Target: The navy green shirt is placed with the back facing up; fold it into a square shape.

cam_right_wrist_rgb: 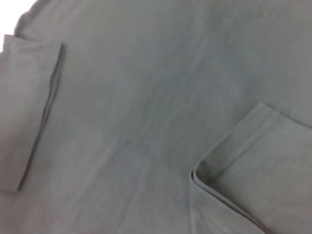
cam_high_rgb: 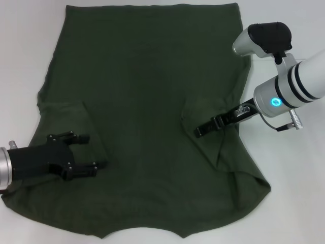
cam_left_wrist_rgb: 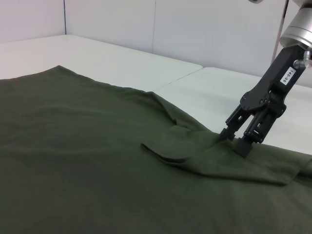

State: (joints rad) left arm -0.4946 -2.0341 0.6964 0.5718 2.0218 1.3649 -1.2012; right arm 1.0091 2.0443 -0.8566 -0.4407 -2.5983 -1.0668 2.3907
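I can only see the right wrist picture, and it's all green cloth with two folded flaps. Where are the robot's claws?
Observer: The right gripper is down at the navy green shirt, by the sleeve turned in on the robot's right side.
Operator: And the other claw?
Observer: The left gripper is over the sleeve turned in on the robot's left, with its fingers spread open.
Operator: So is the shirt folded into a square yet?
Observer: No. Only the two sleeves are turned in. The body of the shirt lies spread out on the white table.
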